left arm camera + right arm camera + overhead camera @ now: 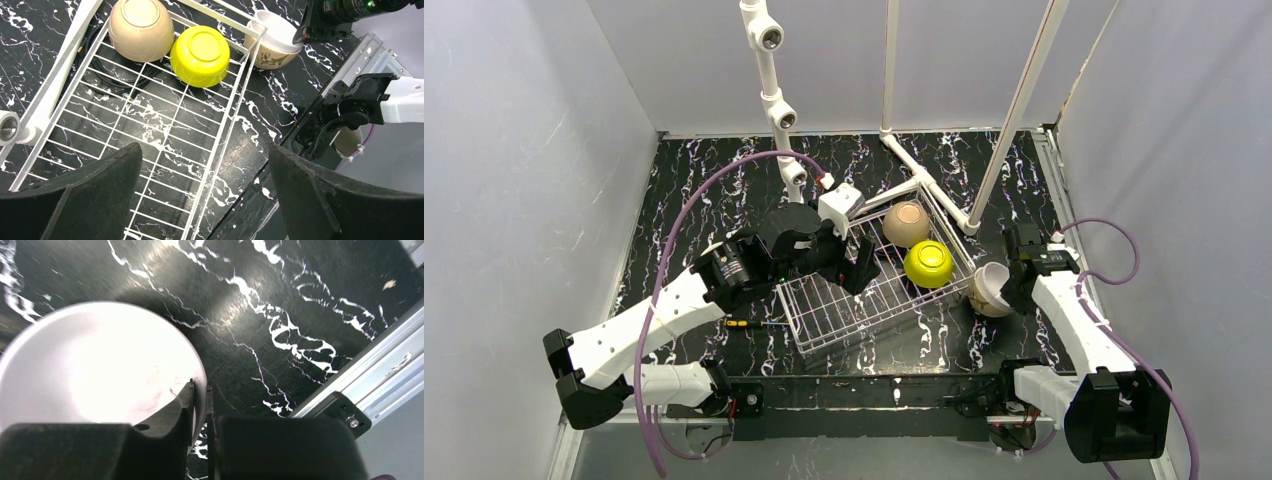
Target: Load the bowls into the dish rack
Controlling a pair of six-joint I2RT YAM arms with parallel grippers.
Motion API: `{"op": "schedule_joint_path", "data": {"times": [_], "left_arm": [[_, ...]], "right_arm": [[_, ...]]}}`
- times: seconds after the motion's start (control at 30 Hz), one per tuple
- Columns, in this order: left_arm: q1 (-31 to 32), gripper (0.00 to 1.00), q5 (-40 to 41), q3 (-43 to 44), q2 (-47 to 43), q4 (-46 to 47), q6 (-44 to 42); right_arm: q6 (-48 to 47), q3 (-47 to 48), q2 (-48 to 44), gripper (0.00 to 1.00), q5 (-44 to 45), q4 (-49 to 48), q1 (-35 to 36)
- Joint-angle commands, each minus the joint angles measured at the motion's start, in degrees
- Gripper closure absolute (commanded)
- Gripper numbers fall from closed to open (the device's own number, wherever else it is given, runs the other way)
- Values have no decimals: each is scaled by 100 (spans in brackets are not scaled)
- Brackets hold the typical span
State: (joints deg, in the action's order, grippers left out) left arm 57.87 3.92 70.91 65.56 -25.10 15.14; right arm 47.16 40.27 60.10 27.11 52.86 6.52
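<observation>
Black marble-look tabletop (694,190), white veining, boxed in by pale grey walls (524,150) on left, back and right. White pipe frame (1014,110) standing at the far side, base bar lying on the surface. Aluminium rail (370,375) along the table edge beside the right arm. Purple cable (764,155) looping over the left arm.

Dish rack (824,310) sitting skewed mid-table, far corner close against the pipe frame's base bar. Two loaded at its far end, both mouth down: tan bowl (906,224) in the far corner, yellow-green bowl (928,264) right next to it. Remaining grid bare wire.

Left gripper (205,150) hanging over the near half of the rack, jaws spread wide, nothing between them.

Right gripper (200,390) closed narrow on the rim of the white bowl (100,375), one finger inside, one outside. Bowl sitting on the tabletop just outside the rack's right side, tilted. Beige floral-print wall visible under the white rim in the left wrist view; can't tell if one bowl or two nested
</observation>
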Motion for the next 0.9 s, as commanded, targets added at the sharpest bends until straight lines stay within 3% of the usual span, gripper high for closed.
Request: {"op": "schedule_joint_path", "data": {"times": [0.0, 0.1, 0.4, 0.87], "left_arm": [[6, 4, 22, -34, -224, 143, -11], [14, 4, -108, -75, -198, 198, 29], [8, 3, -133, -43, -128, 142, 50], [7, 2, -222, 133, 139, 4, 165]], "right_arm": [[99, 570, 24, 84, 606, 325, -11], [15, 872, -79, 85, 828, 500, -11], [-219, 1146, -217, 99, 660, 607, -11], [-209, 1684, -740, 99, 534, 754, -11]]}}
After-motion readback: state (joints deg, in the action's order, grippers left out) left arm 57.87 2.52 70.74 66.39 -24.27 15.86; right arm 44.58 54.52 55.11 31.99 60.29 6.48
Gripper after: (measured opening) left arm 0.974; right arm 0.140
